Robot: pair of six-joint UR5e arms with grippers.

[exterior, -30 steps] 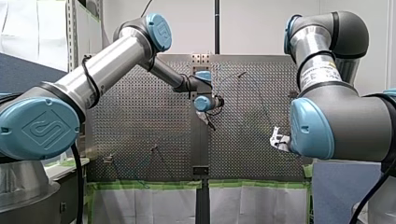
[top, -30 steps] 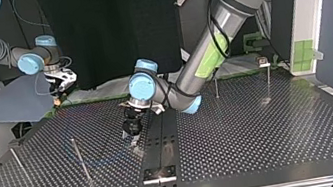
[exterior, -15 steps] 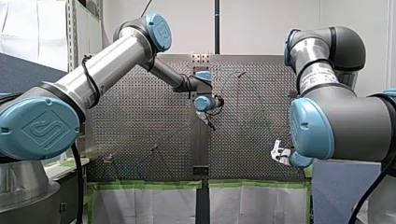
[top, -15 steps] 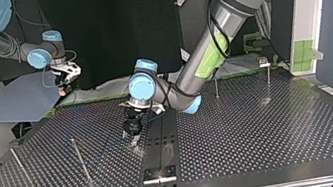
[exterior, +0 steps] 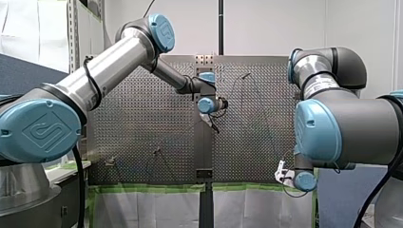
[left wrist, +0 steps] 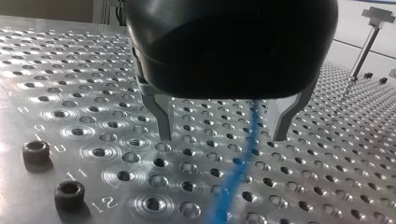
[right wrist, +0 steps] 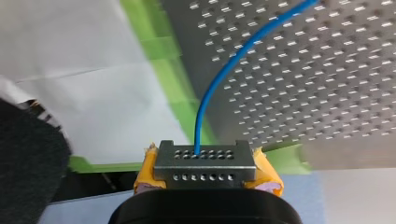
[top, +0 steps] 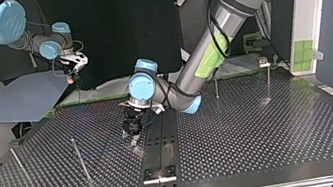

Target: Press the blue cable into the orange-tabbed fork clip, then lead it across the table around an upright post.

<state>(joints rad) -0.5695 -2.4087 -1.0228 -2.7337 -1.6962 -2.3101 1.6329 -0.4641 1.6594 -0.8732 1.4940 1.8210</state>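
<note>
One cable [left wrist: 238,172], long axis straight through left gripper [left wrist: 222,137], fingers spread wide over table [top: 261,129] middle, gripping nothing. End clamped in right gripper [right wrist: 198,156], yellow pads closed, beyond table's edge. Left gripper likely nearer for pressing. Four posts [top: 80,160] counted; clip not made out.

Two robot arms, my left arm [exterior: 109,61] and my right arm [exterior: 332,128], work at one perforated metal table [top: 262,134]. Each carries one two-fingered tool, the left tool [left wrist: 224,135] and the right tool [right wrist: 205,161]. One blue cable [right wrist: 233,51] is in play. Four thin upright posts [top: 81,160] show in the top view. Two black round bolt heads [left wrist: 36,151] show in the left wrist view, and one grey-blue board [top: 18,99] lies beside the table.
</note>
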